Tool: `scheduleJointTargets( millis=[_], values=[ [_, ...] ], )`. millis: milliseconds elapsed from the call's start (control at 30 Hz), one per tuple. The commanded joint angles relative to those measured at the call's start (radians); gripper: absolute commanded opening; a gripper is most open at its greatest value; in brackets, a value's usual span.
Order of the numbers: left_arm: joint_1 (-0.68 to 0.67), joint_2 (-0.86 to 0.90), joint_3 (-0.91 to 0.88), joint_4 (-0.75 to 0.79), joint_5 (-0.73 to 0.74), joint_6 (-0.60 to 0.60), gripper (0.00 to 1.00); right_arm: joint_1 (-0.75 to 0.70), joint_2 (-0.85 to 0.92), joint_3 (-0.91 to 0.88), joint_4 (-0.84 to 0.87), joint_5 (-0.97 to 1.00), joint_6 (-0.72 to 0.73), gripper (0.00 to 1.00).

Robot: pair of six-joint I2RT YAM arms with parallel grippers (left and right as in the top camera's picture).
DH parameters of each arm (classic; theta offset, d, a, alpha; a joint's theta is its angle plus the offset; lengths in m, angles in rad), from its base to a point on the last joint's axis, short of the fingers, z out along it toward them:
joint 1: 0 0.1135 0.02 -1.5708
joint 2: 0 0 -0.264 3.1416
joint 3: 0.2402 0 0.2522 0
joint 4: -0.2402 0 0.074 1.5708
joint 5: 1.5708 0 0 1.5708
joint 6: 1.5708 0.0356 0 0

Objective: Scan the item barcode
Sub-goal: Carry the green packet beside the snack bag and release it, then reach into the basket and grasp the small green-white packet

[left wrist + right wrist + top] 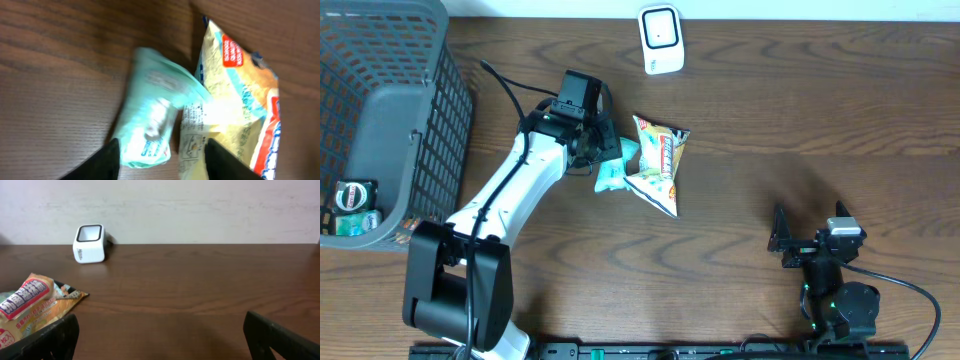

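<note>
Starting nearest, front right of the table (740,300): right arm folded low over its base, right gripper (778,238) aimed toward the middle, jaws spread wide, nothing between them. Confirmed from the right wrist view: dark fingertips (50,340) at both bottom corners, bare wood between.

Next, left side: left arm stretched diagonally from its front-left base toward table centre, wrist pitched down, left gripper (604,158) right over the teal packet (611,176). From the left wrist view, reads as released: fingers (106,162) parted, straddling the packet's near end and an edge of the snack bag (240,100), no clamp visible. Can't tell whether the left finger touches the packet; blurred there.

Packet lying on the table, touching the snack bag on its right. Contact clear only from the left wrist view; from overhead, partly hidden under the gripper.

Further back, well apart from the packet: white barcode scanner (661,40) near the far edge, upright per the right wrist view. Visible only from overhead: grey basket (420,120) far left, a couple of items inside.
</note>
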Motion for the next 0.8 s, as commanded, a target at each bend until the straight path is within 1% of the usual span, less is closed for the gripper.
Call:
scheduleJointTargets(
  millis=[0,133,167,233,267,300,333,533,667,767],
  values=[
    [0.003,-0.014,0.029,0.0,-0.01,0.003,0.58,0.011,-0.004,-0.002,-0.005,-0.002,-0.011,0.99],
    [0.014,-0.065,0.074,-0.006,-0.006,0.024,0.59,0.011,-0.003,-0.002,-0.005,-0.002,-0.011,0.99],
    [0.022,-0.086,0.088,-0.006,-0.007,0.042,0.61,0.011,-0.003,-0.002,-0.005,-0.002,-0.011,0.99],
    [0.042,-0.133,0.114,-0.006,-0.007,0.084,0.69,0.011,-0.003,-0.002,-0.005,-0.002,-0.011,0.99],
    [0.056,-0.164,0.127,-0.006,-0.007,0.103,0.76,0.011,-0.003,-0.002,-0.005,-0.002,-0.011,0.99],
    [0.072,-0.198,0.136,-0.005,-0.007,0.11,0.8,0.011,-0.003,-0.002,-0.005,-0.003,-0.011,0.99],
    [0.091,-0.235,0.142,0.0,-0.007,0.109,0.82,0.011,-0.003,-0.002,-0.005,-0.002,-0.011,0.99],
    [0.242,-0.443,0.144,0.047,-0.023,0.11,0.88,0.011,-0.003,-0.002,-0.005,-0.002,-0.011,0.99],
    [0.371,-0.536,0.144,0.046,-0.133,0.109,0.9,0.011,-0.003,-0.002,-0.005,-0.002,-0.011,0.99],
    [0.466,-0.568,0.144,0.047,-0.204,0.109,0.91,0.011,-0.003,-0.002,-0.005,-0.002,-0.011,0.99]
  ],
)
